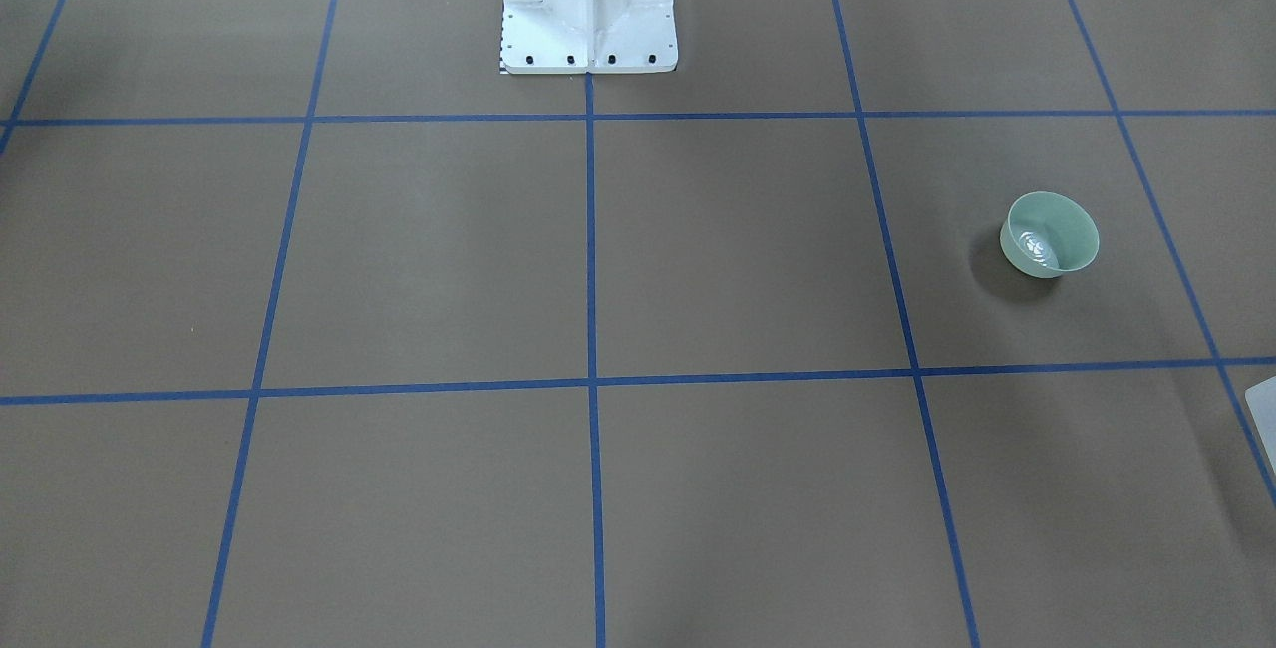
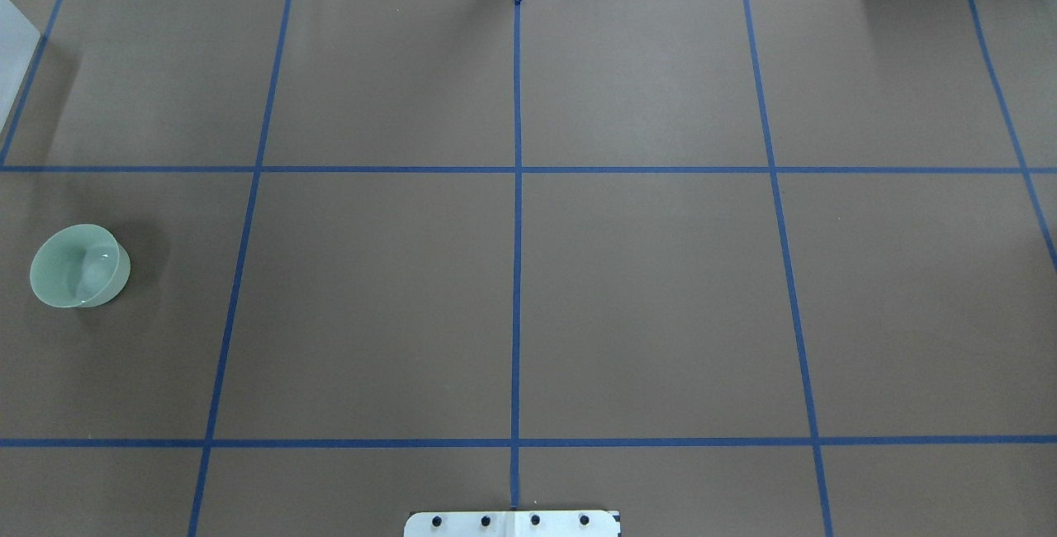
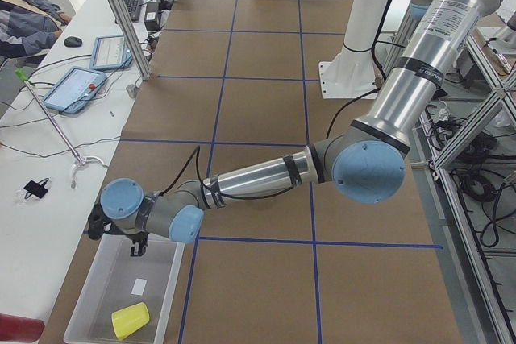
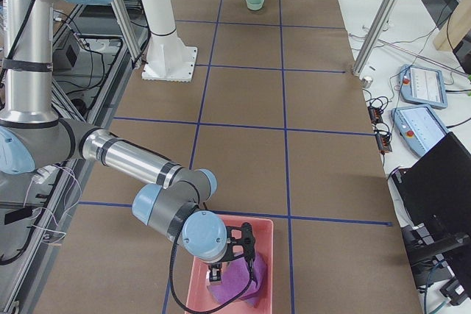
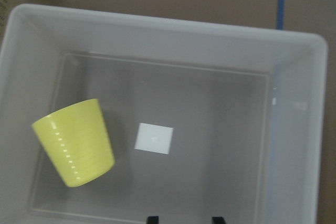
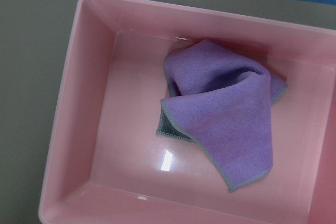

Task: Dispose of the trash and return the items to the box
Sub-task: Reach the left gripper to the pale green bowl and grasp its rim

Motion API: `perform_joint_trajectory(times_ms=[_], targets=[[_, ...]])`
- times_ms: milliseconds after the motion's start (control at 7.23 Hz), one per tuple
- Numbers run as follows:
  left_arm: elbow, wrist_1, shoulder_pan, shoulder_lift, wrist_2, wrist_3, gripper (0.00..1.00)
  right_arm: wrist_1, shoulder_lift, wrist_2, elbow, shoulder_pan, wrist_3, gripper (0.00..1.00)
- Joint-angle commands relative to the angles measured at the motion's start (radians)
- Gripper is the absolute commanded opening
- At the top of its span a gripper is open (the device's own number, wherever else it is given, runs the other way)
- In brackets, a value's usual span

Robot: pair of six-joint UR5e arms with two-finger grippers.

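Note:
A pale green bowl point(image 1: 1049, 234) stands upright on the brown table on my left side; it also shows in the overhead view point(image 2: 80, 265). A yellow cup point(image 5: 76, 142) lies on its side in the clear plastic box point(image 5: 294, 129). My left gripper point(image 5: 185, 219) hovers over that box, open and empty. A purple cloth point(image 6: 226, 114) lies crumpled in the pink bin point(image 6: 79, 129). My right gripper point(image 4: 232, 261) hangs over the pink bin; I cannot tell whether it is open or shut.
The white robot base point(image 1: 588, 5) stands at the table's middle edge. Blue tape lines grid the table. A side bench with tablets point(image 3: 81, 86) and metal posts point(image 3: 121, 14) runs along the far side.

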Motion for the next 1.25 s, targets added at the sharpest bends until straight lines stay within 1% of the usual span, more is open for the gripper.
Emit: perform_joint_trajectory(times_ms=[0, 138, 277, 415, 692, 830, 969, 1107], targets=[[-0.404, 0.0, 0.19, 0.251, 0.013, -0.162, 0.56, 0.0, -0.011, 0.0, 0.011, 0.008, 0.0, 1.0], [-0.562, 0.0, 0.273, 0.367, 0.035, -0.19, 0.59, 0.0, -0.013, 0.0, 0.014, 0.011, 0.0, 1.0], [-0.648, -0.01, 0.361, 0.446, 0.118, -0.202, 0.61, 0.0, -0.013, -0.002, 0.014, 0.013, 0.0, 1.0], [-0.655, -0.061, 0.422, 0.48, 0.182, -0.202, 0.62, 0.0, -0.013, 0.0, 0.014, 0.013, 0.001, 1.0], [-0.631, -0.073, 0.45, 0.481, 0.194, -0.201, 0.62, 0.0, -0.013, 0.001, 0.014, 0.013, 0.001, 1.0], [-0.622, -0.073, 0.47, 0.477, 0.194, -0.199, 0.6, 0.0, -0.013, 0.002, 0.014, 0.013, 0.001, 1.0], [-0.61, -0.083, 0.473, 0.473, 0.201, -0.201, 0.56, 0.0, -0.013, 0.002, 0.014, 0.013, 0.001, 1.0], [-0.585, -0.115, 0.49, 0.471, 0.21, -0.201, 0.56, 0.0, -0.013, 0.002, 0.014, 0.013, 0.001, 1.0]])
